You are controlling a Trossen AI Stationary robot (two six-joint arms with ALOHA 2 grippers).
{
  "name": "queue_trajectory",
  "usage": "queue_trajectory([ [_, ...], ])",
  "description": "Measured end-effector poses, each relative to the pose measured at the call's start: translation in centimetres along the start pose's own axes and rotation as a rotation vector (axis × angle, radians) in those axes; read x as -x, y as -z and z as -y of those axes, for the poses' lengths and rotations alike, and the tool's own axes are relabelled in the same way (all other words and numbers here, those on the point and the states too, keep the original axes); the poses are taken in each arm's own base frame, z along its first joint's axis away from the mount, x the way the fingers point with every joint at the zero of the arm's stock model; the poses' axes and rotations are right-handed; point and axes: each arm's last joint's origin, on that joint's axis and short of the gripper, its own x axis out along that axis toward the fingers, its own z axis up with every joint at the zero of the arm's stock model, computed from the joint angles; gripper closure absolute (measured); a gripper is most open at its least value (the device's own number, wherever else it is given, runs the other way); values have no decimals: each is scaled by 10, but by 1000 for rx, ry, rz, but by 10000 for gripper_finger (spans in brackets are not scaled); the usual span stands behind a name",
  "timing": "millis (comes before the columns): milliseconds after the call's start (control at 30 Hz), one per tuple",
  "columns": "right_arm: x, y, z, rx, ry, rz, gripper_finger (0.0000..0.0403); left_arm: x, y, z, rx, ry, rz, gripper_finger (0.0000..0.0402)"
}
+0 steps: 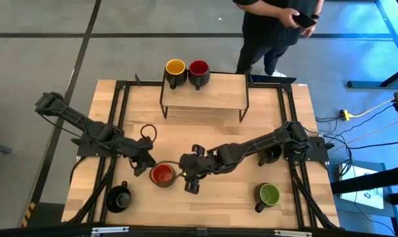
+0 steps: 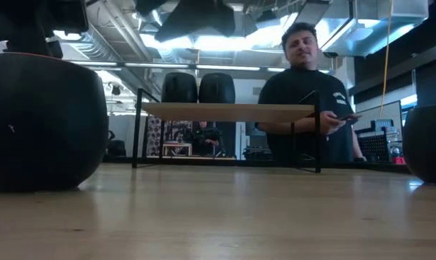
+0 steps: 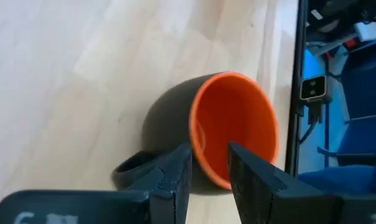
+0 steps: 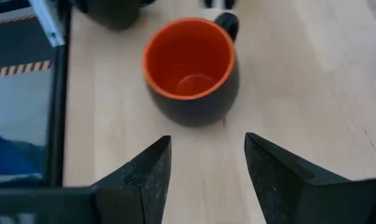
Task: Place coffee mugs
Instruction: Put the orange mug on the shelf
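Mug with the orange-red inside (image 1: 163, 175) stands near the worktop's (image 1: 212, 128) front, the left gripper (image 1: 143, 162) nearing its rim with its fingers part open; a square, firm hold would serve. Right gripper (image 1: 188, 176) waits open beside it, crowding the lift. Two mugs (image 1: 187, 70) already sit on the far shelf (image 1: 219, 99); a person (image 1: 271, 26) stands beyond.

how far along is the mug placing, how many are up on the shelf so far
Two of six are up: the yellow-inside mug and red-inside mug stand on the wooden shelf. In hand: nothing yet; the left end effector nears the rim of the orange-red mug, while the right end effector hangs open beside it. Left on the table: the orange-red mug, the green-inside mug, a black mug and another black mug under the right arm.
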Motion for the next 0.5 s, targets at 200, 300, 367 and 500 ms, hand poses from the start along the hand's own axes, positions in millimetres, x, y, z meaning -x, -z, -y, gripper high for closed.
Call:
queue_trajectory([
  [200,-11,3,1,-11,18,-5,212,-10,-11,-2,-87,26,16,294],
  [300,-11,4,1,-25,28,-10,212,-12,-15,-6,-142,20,3,273],
  [367,-11,4,1,-27,33,-10,212,-16,-14,-10,-199,-17,-14,260],
  [500,-11,4,2,-34,52,-6,212,-28,-13,-11,-254,-50,-52,249],
])
